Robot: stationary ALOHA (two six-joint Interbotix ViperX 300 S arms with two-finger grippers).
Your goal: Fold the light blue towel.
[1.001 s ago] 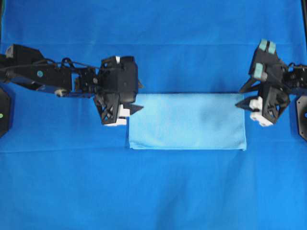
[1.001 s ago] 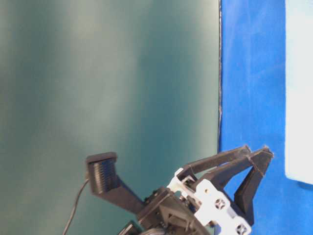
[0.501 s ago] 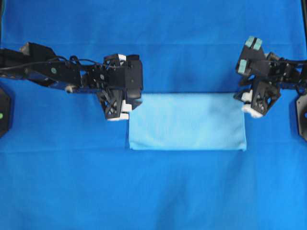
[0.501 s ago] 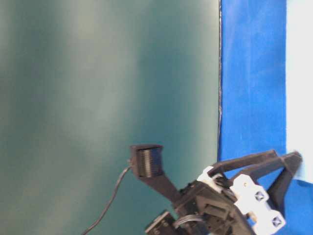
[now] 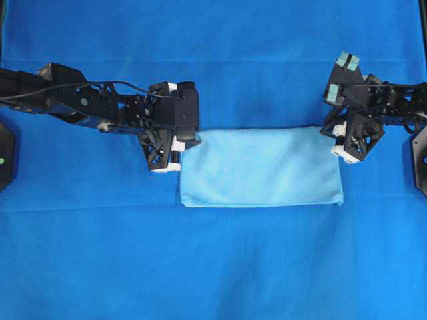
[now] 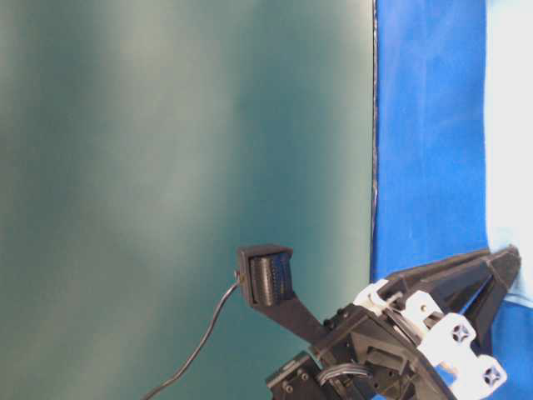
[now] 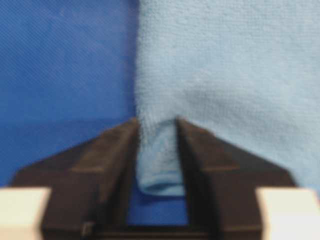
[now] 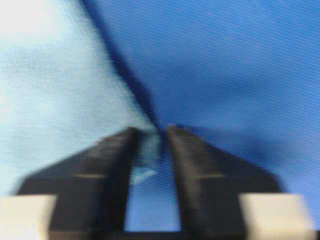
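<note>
Judging by how things lay, this was the grab step of a second fold: the towel (image 5: 260, 167) already sat as a flat rectangle in the middle of the big blue cloth (image 5: 213, 267), long side running left to right, and both arms were working the two far corners.

The left gripper (image 5: 179, 148) was down at the towel's far left corner. In its wrist view the jaws were nearly together with a little bunched tuck of towel pinched between them, so that corner looked caught. The right gripper (image 5: 337, 133) was at the far right corner. Its wrist shot was blurry, jaws close together with the corner tip sitting in the narrow gap, but whether they'd actually clamped it couldn't be told. That edge was puckered up a bit near the fingers in the overhead view.

Pose-wise, both arms reached in from the sides, stretched low and roughly level over the cloth, grippers tipped down at the towel's far edge, pretty much mirroring each other. The table-level view only caught one gripper low in the frame with its tips at the towel's edge.

Next move probably needs both pinches to be solid, then a matched lift and carry across, keeping the edge taut so the towel doesn't skew or drag along the cloth.
</note>
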